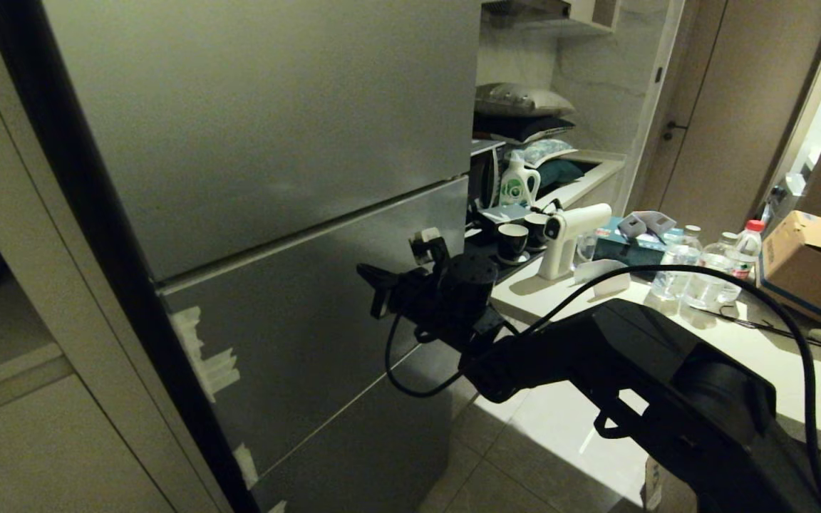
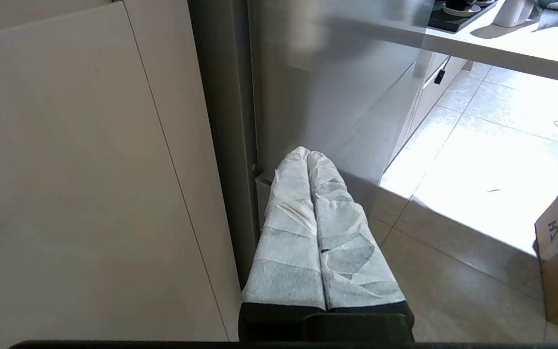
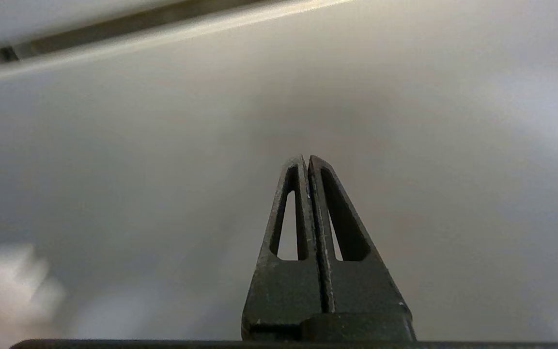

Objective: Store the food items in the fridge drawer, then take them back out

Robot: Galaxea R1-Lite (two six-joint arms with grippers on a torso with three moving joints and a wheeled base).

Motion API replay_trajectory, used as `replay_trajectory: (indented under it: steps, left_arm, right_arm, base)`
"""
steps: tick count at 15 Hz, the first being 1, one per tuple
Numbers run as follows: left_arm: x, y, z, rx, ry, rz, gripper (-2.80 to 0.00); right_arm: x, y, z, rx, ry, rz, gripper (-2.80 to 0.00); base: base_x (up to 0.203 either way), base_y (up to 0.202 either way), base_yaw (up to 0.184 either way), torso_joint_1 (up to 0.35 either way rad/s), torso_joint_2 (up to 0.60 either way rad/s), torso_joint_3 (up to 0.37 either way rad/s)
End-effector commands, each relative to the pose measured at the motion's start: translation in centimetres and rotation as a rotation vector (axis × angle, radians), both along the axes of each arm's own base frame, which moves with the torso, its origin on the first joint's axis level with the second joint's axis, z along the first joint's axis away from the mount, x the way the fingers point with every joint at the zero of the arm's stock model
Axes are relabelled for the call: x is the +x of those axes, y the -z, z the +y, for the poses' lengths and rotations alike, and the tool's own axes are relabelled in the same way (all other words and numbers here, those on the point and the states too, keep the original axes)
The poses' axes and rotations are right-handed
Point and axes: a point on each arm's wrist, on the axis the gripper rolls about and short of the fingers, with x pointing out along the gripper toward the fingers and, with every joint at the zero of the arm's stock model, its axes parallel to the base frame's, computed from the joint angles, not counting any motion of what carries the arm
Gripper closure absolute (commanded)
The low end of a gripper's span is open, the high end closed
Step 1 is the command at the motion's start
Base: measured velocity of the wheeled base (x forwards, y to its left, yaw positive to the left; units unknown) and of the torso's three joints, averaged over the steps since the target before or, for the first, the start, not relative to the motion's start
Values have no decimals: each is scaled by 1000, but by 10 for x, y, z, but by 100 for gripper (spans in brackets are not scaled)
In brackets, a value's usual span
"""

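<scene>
While the fridge door (image 1: 296, 285) is closed, hiding drawer and food, the right end effector (image 3: 306, 162), pinched shut and empty, should find the door's edge squarely; the left end effector (image 2: 308, 157) hangs closed, empty.

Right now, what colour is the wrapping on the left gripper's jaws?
White, a crinkled tape-like wrap over the shut left gripper; clearest in the left wrist view.

the black right arm (image 1: 631, 356) reaches forward from the lower right, elbow bent, a black cable looping over it. its black two-fingered right gripper (image 3: 306, 162) has its slotted fingers pressed together, tips meeting, holding nothing. the left gripper with pale cloth-wrapped fingers (image 2: 309, 156) hangs low, pointing downward, both wrapped fingers lying flat against each other, also empty.
</scene>
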Motion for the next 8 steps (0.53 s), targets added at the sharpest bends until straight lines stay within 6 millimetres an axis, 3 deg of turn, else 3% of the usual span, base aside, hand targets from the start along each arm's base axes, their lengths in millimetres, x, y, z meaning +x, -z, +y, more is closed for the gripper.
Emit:
replay_trajectory:
  steps: [1,5,8]
  left_arm:
    - [0,0,0,0,0,0,0]
    - [0,0,0,0,0,0,0]
    - [0,0,0,0,0,0,0]
  right_arm:
    - [3,12,4,-1,-1,2,0]
    - [-4,0,-3,7,56,14,0]
    - [-31,-36,-22,1,61,21,0]
  base:
    - [0,0,0,0,0,0]
    - [0,0,0,0,0,0]
    - [0,0,0,0,0,0]
